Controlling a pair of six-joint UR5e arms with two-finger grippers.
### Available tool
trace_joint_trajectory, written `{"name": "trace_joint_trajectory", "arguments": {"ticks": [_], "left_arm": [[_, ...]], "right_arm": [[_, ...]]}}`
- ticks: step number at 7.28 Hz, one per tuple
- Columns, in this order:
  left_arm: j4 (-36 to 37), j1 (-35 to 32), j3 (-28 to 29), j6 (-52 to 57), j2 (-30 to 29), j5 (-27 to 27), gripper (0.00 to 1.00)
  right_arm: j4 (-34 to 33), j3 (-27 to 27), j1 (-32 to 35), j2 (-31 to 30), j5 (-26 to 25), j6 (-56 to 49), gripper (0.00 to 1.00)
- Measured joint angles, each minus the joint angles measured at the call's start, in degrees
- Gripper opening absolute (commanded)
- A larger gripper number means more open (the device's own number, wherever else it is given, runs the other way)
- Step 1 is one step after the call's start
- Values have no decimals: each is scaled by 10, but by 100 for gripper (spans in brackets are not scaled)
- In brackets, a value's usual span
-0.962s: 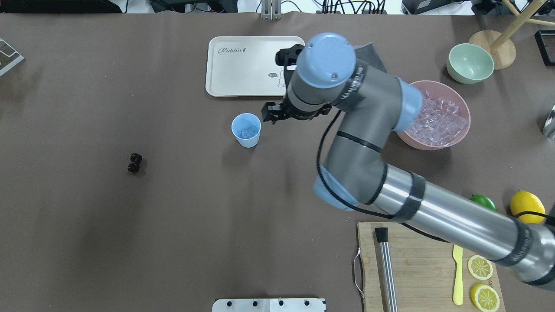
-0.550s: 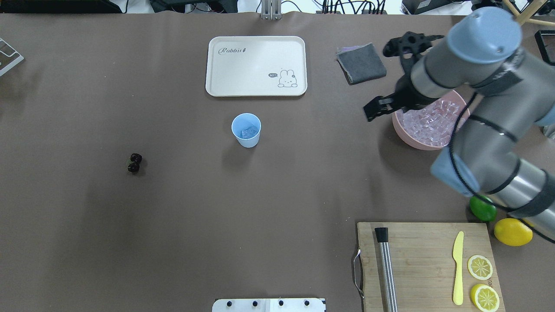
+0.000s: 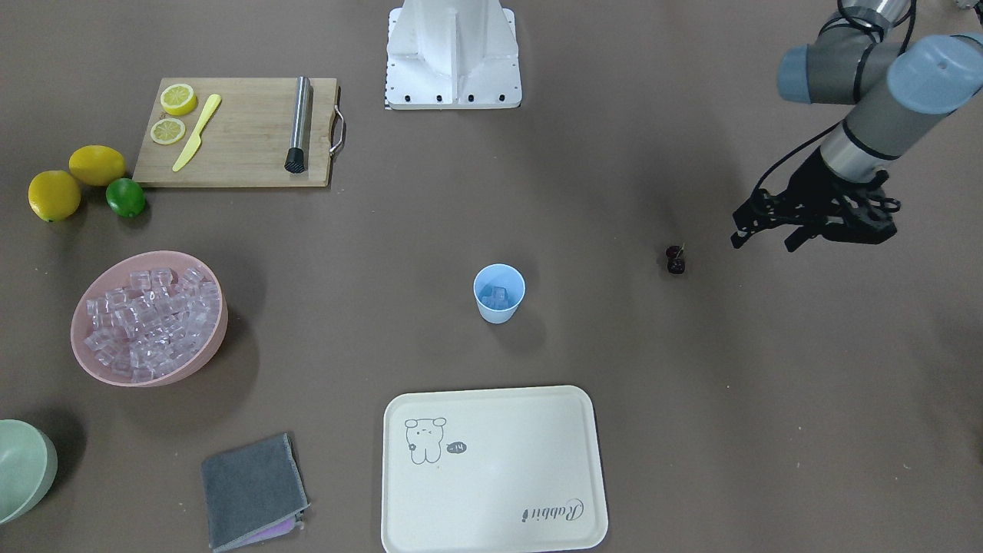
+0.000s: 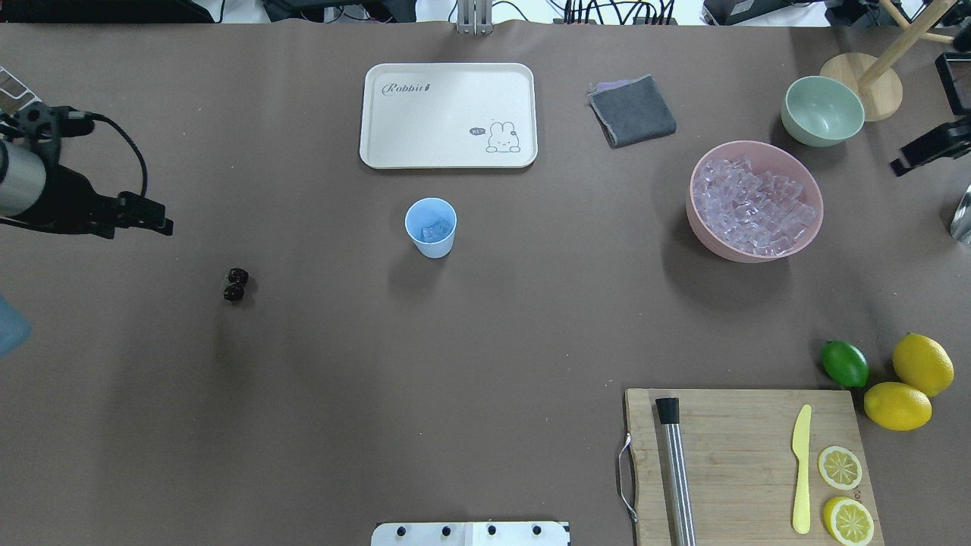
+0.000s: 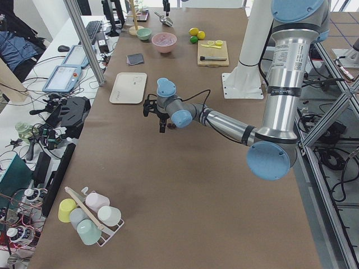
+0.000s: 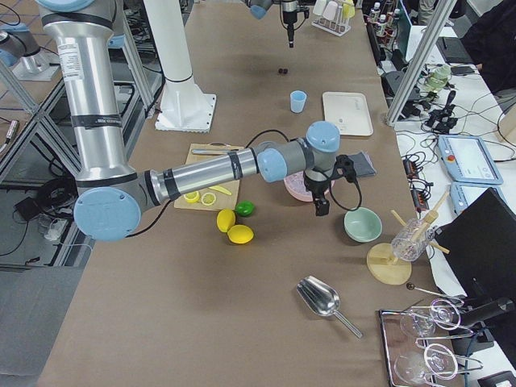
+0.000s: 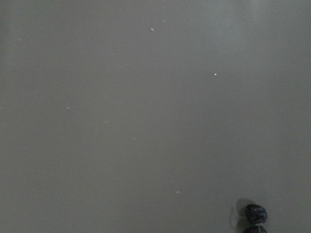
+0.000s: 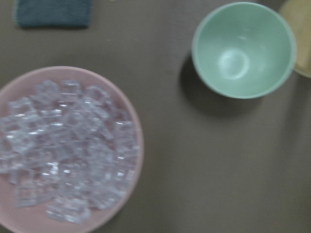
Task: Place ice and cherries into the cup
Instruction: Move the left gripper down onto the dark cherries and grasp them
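Ice step looks done to me: roughly two cubes of ice (image 4: 435,230) sit in the one cup (image 4: 429,246) mid-desk. Both cherries (image 4: 236,284), one joined pair, lie on the desk well apart from it, not yet grabbed. Left hand (image 3: 768,234) hovers near them, spread and empty. Right hand (image 4: 929,148): open and empty.
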Motion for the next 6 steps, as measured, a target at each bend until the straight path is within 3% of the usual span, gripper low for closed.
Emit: {"name": "trace_joint_trajectory", "arguments": {"ticks": [2, 5, 6], "left_arm": [[-2, 39, 9, -14, -25, 17, 98], [-3, 73, 17, -16, -30, 46, 97], [-3, 89, 24, -16, -31, 66, 87]], "right_arm": [[0, -69, 89, -16, 8, -123, 99], [-1, -93, 139, -55, 14, -171, 100], [-1, -94, 141, -61, 12, -169, 100]]}}
